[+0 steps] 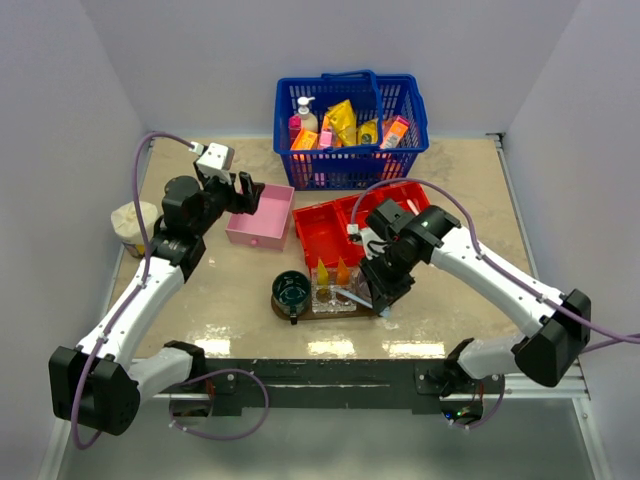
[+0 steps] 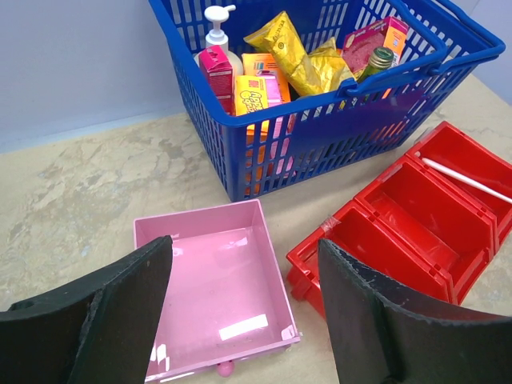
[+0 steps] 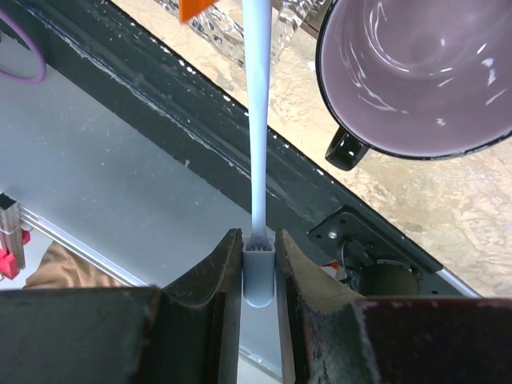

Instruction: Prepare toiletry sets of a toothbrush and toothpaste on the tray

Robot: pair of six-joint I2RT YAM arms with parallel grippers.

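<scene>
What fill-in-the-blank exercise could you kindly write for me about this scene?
1. The right gripper is shut on a toothbrush, while the open left gripper holds ____.
2. The left gripper hovers close to the ____ box.
3. A second toothbrush lies in the ____ bin.

Missing words: nothing; pink; red.

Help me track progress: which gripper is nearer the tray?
Right. The right gripper, shut on a toothbrush, hangs at the right end of the tray; the left gripper, open, is away by the pink box.
</scene>
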